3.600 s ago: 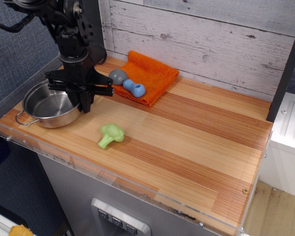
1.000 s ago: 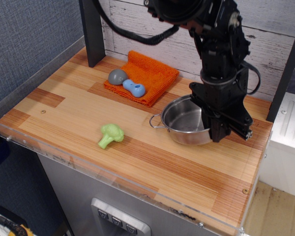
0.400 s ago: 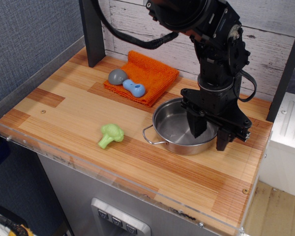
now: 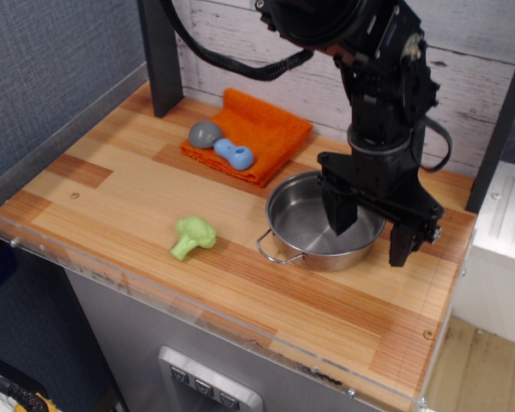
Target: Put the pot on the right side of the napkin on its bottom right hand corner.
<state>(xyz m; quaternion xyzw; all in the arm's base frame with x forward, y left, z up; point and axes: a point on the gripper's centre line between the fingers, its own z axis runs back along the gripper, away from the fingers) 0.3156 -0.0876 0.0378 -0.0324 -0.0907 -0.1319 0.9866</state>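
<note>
The shiny steel pot rests on the wooden table just right of and below the near right corner of the orange napkin. One wire loop handle points toward the front. My gripper is open. One finger is over the pot's inside, the other is outside the pot's right rim. The fingers straddle the rim with a clear gap; whether they touch it I cannot tell.
A grey object and a blue dumbbell-shaped toy lie on the napkin. A green broccoli toy lies on the table at front left. A dark post stands at the back left. A clear plastic rim edges the table's front.
The pot was carried from the table's left side to the right of the napkin. Since a second ago the gripper has opened and let go of the pot's rim, and the pot has turned a little.
</note>
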